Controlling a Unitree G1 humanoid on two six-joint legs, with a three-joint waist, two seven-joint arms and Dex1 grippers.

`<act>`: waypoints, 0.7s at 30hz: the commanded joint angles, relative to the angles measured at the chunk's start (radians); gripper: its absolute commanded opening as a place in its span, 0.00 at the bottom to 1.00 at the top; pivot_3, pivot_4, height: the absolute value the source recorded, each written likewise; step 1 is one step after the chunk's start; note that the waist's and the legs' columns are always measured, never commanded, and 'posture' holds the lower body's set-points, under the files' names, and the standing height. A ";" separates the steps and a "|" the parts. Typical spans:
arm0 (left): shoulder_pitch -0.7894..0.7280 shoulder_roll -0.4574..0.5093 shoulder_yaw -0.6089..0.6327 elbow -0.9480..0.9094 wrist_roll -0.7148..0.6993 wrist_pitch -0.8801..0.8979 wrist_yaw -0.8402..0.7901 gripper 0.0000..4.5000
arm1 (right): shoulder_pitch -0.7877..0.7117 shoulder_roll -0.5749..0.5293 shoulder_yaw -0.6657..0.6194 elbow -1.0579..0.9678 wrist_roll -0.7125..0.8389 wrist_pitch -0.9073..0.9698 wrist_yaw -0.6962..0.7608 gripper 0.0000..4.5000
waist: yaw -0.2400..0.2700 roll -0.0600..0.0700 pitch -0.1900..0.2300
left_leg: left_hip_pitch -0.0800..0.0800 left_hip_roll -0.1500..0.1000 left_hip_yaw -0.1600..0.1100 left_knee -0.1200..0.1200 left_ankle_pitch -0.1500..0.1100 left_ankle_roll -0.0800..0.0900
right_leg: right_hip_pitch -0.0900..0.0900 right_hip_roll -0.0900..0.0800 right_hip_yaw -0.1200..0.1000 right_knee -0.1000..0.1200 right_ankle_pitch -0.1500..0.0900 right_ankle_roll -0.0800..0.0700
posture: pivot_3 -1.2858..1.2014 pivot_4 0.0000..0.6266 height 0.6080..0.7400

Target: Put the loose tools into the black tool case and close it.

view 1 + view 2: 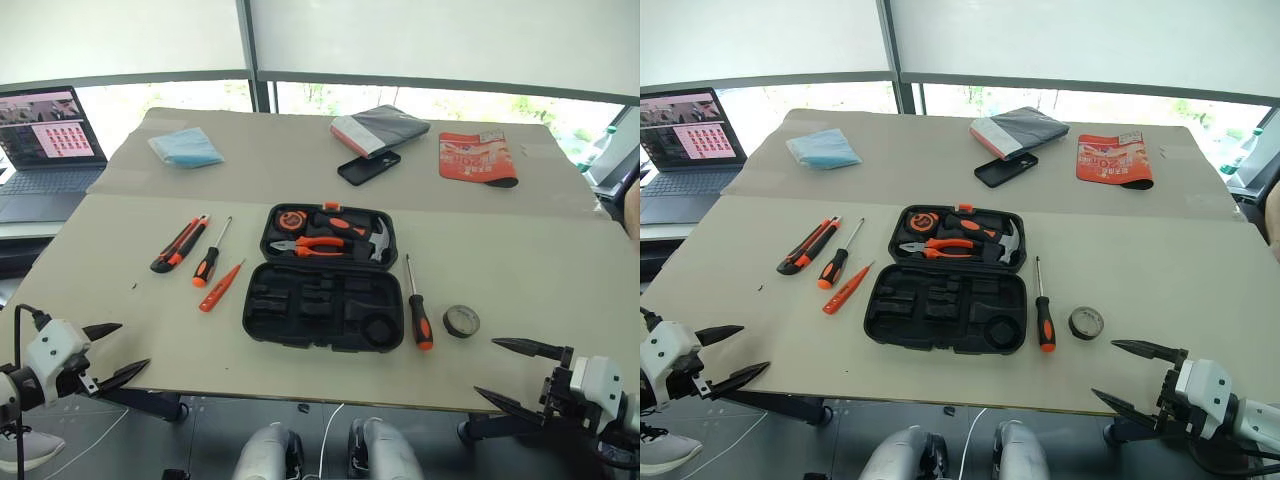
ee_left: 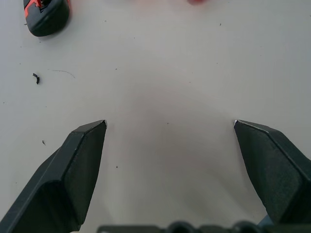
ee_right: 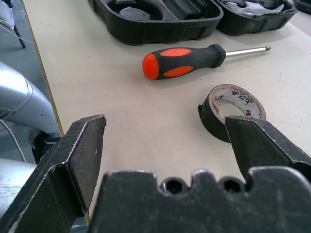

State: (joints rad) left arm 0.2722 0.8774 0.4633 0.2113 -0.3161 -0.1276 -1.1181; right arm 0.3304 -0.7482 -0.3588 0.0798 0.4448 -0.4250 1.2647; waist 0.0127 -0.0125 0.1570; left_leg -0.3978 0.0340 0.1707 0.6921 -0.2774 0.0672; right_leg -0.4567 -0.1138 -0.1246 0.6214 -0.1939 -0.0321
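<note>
Two grippers hover at the table's [image 1: 560, 290] near edge, left gripper [image 1: 112, 352] and right gripper [image 1: 508, 372], both w/ fingers spread wide, holding nothing. Beyond them, one black tool case [image 1: 325, 305] lies open mid-table. Left of it: one utility knife [image 1: 179, 244], one black-and-orange screwdriver [image 1: 207, 262], one slim orange screwdriver [image 1: 220, 287]. Right of it: a second black-and-orange screwdriver [image 1: 419, 312], one tape roll [image 1: 461, 321]. Right wrist view adds red print inside the roll [image 3: 232, 109]. Far side: one phone [image 1: 368, 167]

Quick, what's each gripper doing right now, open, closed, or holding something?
Left gripper: open, holding nothing.
Right gripper: open, holding nothing.
</note>
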 commanded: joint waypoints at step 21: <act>-0.563 0.028 -0.003 -0.376 -0.436 1.393 0.640 1.00 | -0.314 0.155 0.164 -0.272 0.114 0.237 -0.178 1.00 | 0.013 -0.006 0.004 | 0.000 -0.001 -0.001 0.002 0.007 -0.014 | 0.002 0.003 0.001 0.008 0.000 0.006 | 0.52 0.24 1.00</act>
State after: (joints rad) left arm -0.2201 0.9285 0.4977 -0.1898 -0.7688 1.1905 -0.5664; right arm 0.0227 -0.5959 -0.1889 -0.1950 0.5676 -0.1523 1.0715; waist 0.0260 -0.0188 0.1606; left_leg -0.3967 0.0325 0.1698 0.6946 -0.2703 0.0530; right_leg -0.4529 -0.1110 -0.1236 0.6301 -0.1932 -0.0256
